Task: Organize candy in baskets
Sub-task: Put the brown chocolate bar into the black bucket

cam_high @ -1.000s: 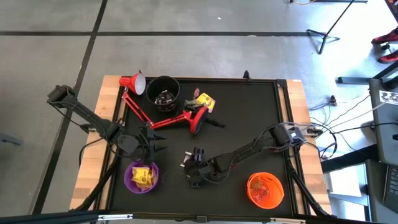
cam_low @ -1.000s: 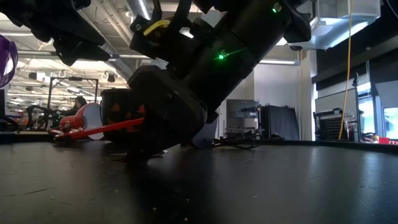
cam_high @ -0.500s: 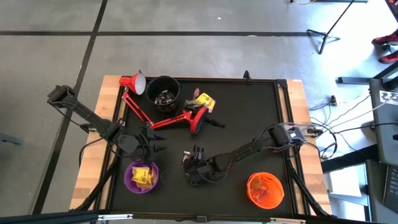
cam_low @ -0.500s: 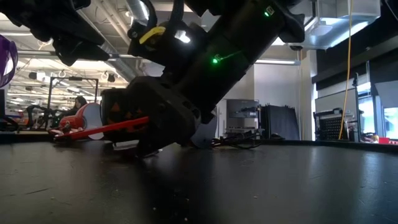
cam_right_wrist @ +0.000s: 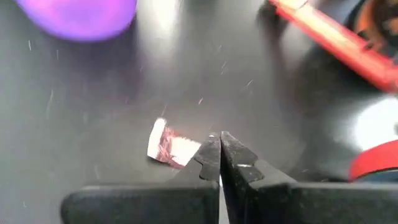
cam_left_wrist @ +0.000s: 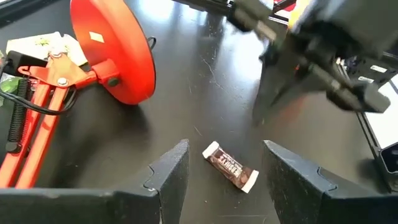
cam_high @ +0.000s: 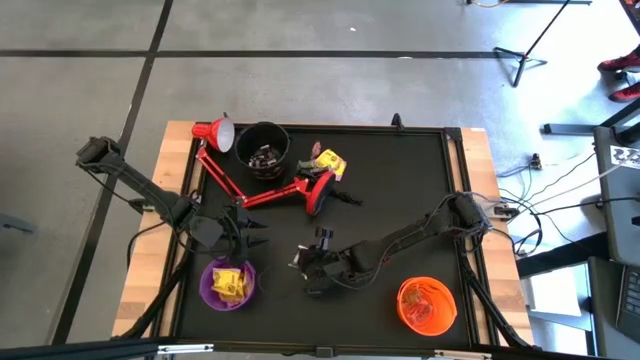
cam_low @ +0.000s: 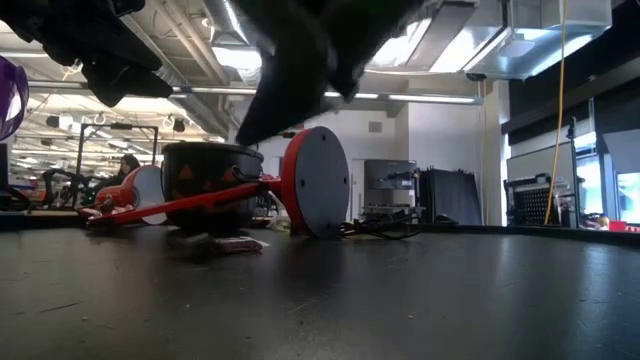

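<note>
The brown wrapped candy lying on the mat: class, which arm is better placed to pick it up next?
Probably the right. The left gripper is open with the brown candy beyond its fingers. The right gripper is shut beside it, empty.

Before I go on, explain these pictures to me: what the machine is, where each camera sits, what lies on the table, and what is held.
It is a robot with two dark arms, each ending in a two-finger gripper. One camera looks straight down, one sits at table height, and one rides on each wrist. On the black table lie a tipped red desk lamp, a black bucket, a purple bucket with yellow sweets, an orange bucket, and yellow candy by the lamp. A brown wrapped candy lies loose mid-table. The left gripper hangs open near it; the right gripper is shut and seems to hold nothing.
</note>
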